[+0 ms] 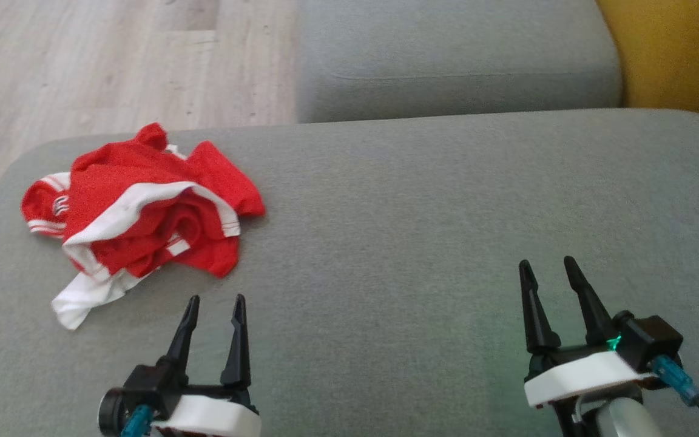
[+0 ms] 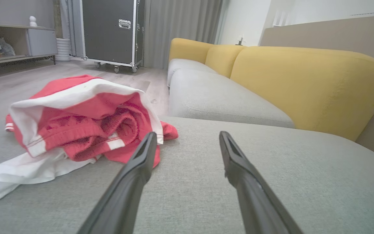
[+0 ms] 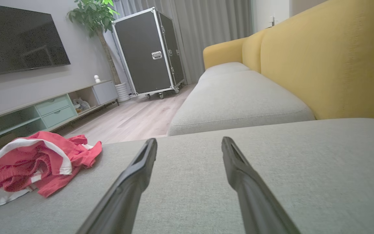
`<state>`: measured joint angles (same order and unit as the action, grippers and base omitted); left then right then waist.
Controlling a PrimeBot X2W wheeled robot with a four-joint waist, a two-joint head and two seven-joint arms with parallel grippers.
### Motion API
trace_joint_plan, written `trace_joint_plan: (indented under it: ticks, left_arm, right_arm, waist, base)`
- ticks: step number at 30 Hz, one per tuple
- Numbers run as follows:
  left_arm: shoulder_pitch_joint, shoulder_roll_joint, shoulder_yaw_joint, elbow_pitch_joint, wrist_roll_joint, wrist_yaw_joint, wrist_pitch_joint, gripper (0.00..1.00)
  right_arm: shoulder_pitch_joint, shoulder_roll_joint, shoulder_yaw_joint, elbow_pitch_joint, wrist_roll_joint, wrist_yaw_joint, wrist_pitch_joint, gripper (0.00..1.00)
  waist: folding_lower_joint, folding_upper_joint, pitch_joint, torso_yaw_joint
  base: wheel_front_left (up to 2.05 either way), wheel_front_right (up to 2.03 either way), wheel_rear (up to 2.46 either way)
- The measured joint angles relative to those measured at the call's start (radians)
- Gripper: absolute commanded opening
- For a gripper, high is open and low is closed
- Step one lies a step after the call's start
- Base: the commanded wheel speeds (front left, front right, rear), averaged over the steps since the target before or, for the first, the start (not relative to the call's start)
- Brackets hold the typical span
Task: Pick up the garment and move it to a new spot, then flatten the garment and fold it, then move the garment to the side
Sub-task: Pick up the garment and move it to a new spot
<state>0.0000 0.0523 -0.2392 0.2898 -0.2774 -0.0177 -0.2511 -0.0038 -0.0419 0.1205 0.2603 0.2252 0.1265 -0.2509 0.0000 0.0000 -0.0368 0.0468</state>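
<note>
One red garment [image 1: 143, 212] with white trim is seen crumpled in a heap at the left of the head view. It lies on a wide grey sofa seat [image 1: 416, 243], near the seat's left edge. No part of the task is judged to be done: the garment is not yet lifted, moved, flattened, folded or set aside.

Two claws are counted. The left claw [image 1: 216, 300] is shown at the lower left of the frame, fingers spread apart and empty, just below the garment and not touching it. The right claw [image 1: 547, 262] is shown at the lower right, likewise spread and empty, well apart from the garment.

One further grey cushion [image 1: 459, 60] and one yellow backrest [image 1: 677, 48] are seen along the top, with wooden floor [image 1: 82, 60] at the upper left.
</note>
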Motion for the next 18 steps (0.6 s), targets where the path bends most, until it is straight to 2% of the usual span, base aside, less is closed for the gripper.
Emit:
trace_joint_plan:
  ticks: [6, 18]
  left_arm:
    - [0.0, 0.0, 0.031, 0.006, 0.024, -0.002, 0.0, 1.0]
    - [0.011, 0.0, 0.112, 0.005, 0.064, -0.023, -0.001, 1.0]
  right_arm:
    - [0.018, 0.0, 0.024, 0.001, 0.015, 0.0, 0.0, 1.0]
    - [0.035, 0.0, 0.105, 0.006, 0.058, 0.0, 0.0, 1.0]
  waist:
    - [0.0, 0.0, -0.009, 0.057]
    - [0.0, 0.0, -0.036, 0.216]
  base:
    - [0.0, 0.0, 0.0]
    - [0.0, 0.0, 0.0]
